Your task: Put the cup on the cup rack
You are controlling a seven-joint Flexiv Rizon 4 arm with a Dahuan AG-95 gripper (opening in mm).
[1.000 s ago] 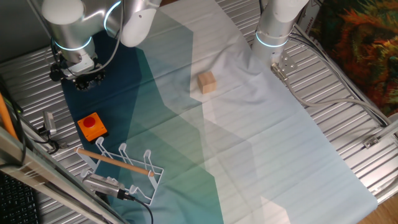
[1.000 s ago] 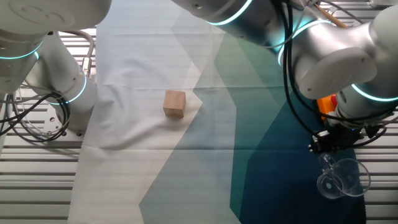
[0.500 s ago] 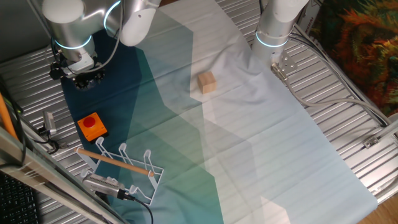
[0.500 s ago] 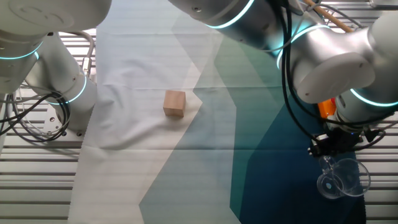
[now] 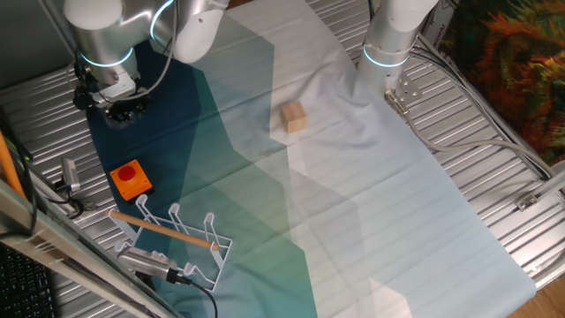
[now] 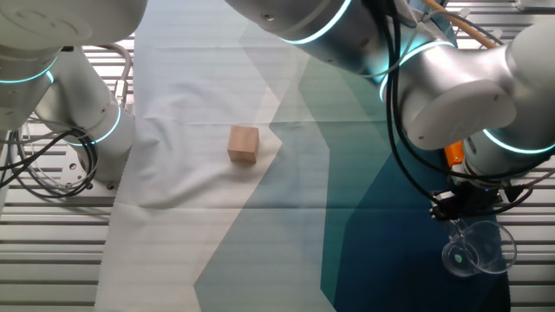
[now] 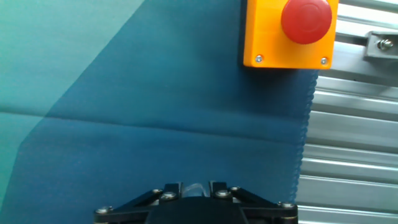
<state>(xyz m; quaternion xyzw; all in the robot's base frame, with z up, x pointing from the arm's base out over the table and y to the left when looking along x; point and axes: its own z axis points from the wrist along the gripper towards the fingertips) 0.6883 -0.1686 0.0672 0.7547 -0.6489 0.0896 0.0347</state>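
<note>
Cup [image 6: 475, 247]: clear mug, clamped at its handle in the tool [image 6: 457, 218], standing on the blue cloth, well apart from the cup rack [image 5: 177, 238].
Risk: thin slick handle may slip or tilt during carry; orange block [image 5: 131, 179] stands between cup and rack, collision possible.

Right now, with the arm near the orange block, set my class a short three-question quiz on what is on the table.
1. True or false: the tan cube sits on the dark blue part of the cloth.
2. What lies across the cup rack? A: a wooden rod. B: a metal spoon. C: a blue strap.
3. Fill in: the button on the orange block is ____.
Key: 1 false, it sits on the pale part; 2 A; 3 red.
</note>
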